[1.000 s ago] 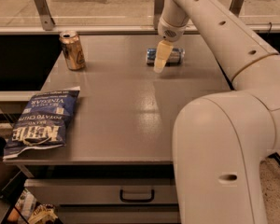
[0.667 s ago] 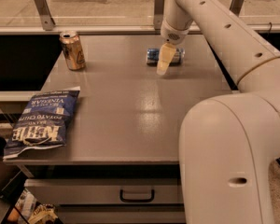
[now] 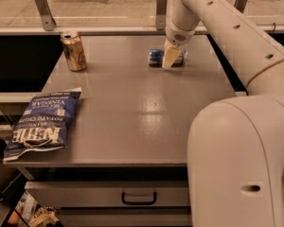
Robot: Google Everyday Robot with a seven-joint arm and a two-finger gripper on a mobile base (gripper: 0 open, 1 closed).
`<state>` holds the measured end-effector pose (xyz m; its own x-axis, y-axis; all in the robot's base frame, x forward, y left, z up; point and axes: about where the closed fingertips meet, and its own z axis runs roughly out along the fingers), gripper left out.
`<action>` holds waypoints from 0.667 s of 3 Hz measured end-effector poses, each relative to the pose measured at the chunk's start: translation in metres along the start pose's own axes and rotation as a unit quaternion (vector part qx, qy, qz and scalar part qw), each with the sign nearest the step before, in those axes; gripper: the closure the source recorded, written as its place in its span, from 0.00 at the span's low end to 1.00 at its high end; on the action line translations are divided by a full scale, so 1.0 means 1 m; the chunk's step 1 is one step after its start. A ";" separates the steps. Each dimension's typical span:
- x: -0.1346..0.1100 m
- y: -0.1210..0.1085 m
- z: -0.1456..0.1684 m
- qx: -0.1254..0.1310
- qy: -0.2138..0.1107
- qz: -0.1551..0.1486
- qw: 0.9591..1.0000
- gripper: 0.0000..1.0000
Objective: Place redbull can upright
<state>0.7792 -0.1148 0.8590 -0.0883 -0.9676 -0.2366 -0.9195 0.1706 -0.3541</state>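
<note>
Lying under the jaws is one redbull can (image 3: 155, 57).

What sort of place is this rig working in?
Likely an office break area or a mock-up of one: a grey counter with a drawer below, a chip bag and gold can on top. The tool is near the far side, over the lying redbull can.
</note>
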 end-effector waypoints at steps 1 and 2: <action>0.000 0.001 0.004 -0.002 0.000 0.000 1.000 0.62; -0.001 0.002 0.008 -0.004 0.001 -0.001 1.000 0.86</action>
<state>0.7807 -0.1123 0.8517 -0.0869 -0.9681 -0.2348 -0.9230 0.1669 -0.3468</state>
